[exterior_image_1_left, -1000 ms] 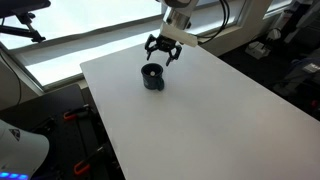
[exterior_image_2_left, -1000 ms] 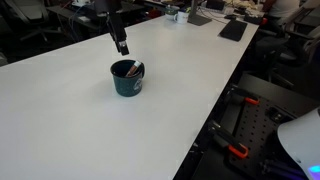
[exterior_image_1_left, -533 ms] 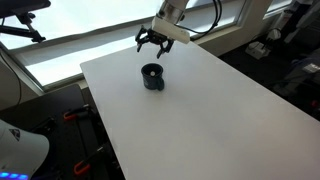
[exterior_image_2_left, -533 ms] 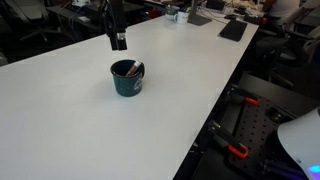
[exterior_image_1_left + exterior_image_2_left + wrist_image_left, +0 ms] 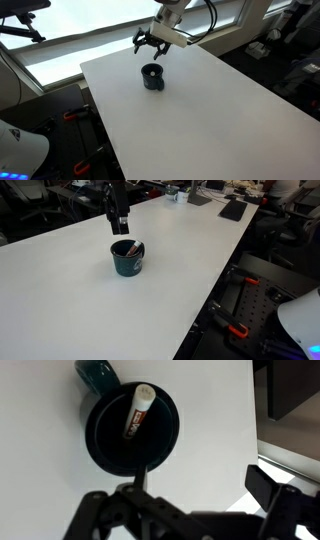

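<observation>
Hovering just above and a little behind a dark teal mug (image 5: 152, 77), the black gripper (image 5: 150, 43) hangs with its jaws spread wide and nothing between them, clear of the rim. The mug is round and squat with a glossy glazed look, and it stands upright on a matte white table (image 5: 210, 120) whose top is flat, smooth and sharp-edged, toward the table's far side in an exterior view. Both exterior views show the mug as a small dark cylinder. In one of them (image 5: 127, 260) a pale sliver of something pokes up at the rim, too small to make out. The wrist view looks straight down into the mug (image 5: 100, 440) and settles it: a marker (image 5: 137, 412) with a white barrel, a red and dark label band and a pale rounded end lies slanted inside, its upper end resting against the inner wall. That view also shows the mug's curved handle (image 5: 97, 375), shiny teal, jutting toward the top edge of the picture, and the gripper's dark angular linkage along the bottom. The exterior views alone show the height of the gripper (image 5: 119, 224) over the table and the arm reaching in from the far edge.
</observation>
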